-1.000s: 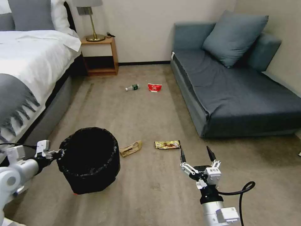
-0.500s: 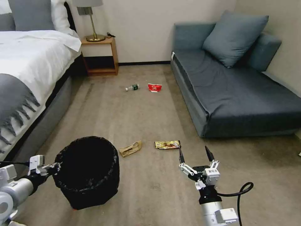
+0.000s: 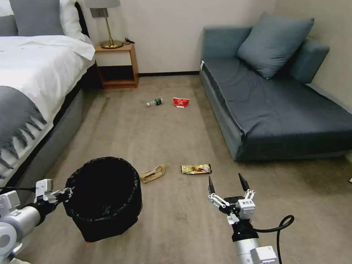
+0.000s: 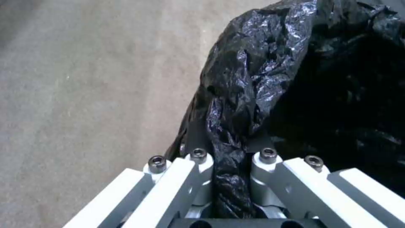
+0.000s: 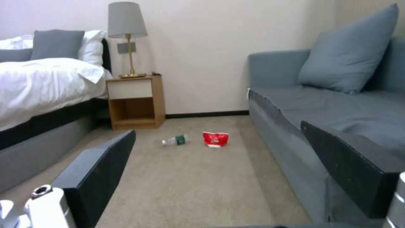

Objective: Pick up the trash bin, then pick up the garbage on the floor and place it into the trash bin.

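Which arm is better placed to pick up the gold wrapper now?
The right. The right gripper is open, just short of the gold wrapper; the left gripper is shut on the trash bin.

Beige carpeted floor [image 3: 176, 139] spreads centre frame, white-sheeted bed [image 3: 33, 73] upper left, wooden nightstand [image 3: 117, 66] beside it, blue-grey fabric sofa [image 3: 278, 106] right.

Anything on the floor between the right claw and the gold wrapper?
Nothing visible. The open right claw hovers just short of the gold wrapper, with bare carpet between. The brown paper bag lies off to the side, beside the trash bin.
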`<state>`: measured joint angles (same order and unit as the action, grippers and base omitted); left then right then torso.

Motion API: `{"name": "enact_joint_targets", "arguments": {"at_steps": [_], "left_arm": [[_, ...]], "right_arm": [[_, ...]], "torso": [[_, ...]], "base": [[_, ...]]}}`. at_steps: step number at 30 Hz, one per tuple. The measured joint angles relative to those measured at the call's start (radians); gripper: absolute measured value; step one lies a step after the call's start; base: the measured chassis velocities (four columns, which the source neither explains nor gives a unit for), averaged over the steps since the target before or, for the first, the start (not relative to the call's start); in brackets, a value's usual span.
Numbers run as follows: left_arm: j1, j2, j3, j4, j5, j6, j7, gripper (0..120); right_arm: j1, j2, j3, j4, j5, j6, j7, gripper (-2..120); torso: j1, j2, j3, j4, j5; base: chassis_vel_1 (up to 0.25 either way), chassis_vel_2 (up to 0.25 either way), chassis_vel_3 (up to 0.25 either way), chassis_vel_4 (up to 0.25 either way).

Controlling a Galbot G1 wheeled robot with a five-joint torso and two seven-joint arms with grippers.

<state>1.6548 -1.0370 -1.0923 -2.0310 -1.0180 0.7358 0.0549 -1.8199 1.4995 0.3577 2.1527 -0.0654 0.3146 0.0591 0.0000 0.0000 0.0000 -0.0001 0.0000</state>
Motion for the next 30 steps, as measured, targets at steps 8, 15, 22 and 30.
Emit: {"name": "enact_joint_targets", "arguments": {"at_steps": [8,15,22,30], "left_arm": [[-0.010,0.005,0.002,0.010,-0.008,0.000,-0.002,7],[-0.015,0.006,0.004,0.015,-0.005,0.000,-0.002,7],[-0.022,0.009,0.006,0.015,-0.006,0.000,-0.002,7],[-0.030,0.012,0.015,0.018,-0.006,0.000,-0.002,7]], "right_arm": [[0.000,0.002,0.001,-0.007,-0.002,0.009,-0.001,100],[0.000,0.001,0.004,-0.014,-0.007,0.017,-0.004,100],[0.000,0.001,0.005,-0.020,-0.009,0.022,-0.006,98],[0.002,0.003,0.004,-0.021,-0.001,0.023,0.001,100]], "torso": [[0.000,0.000,0.000,0.0001,-0.0001],[0.000,0.000,0.000,0.0001,0.0000],[0.000,0.000,0.000,0.0002,0.0000],[0.000,0.000,0.000,0.0001,0.0000]], "base": [[0.000,0.000,0.000,0.000],[0.000,0.000,0.000,0.000],[0.000,0.000,0.000,0.000],[-0.076,0.071,0.078,-0.069]]}}
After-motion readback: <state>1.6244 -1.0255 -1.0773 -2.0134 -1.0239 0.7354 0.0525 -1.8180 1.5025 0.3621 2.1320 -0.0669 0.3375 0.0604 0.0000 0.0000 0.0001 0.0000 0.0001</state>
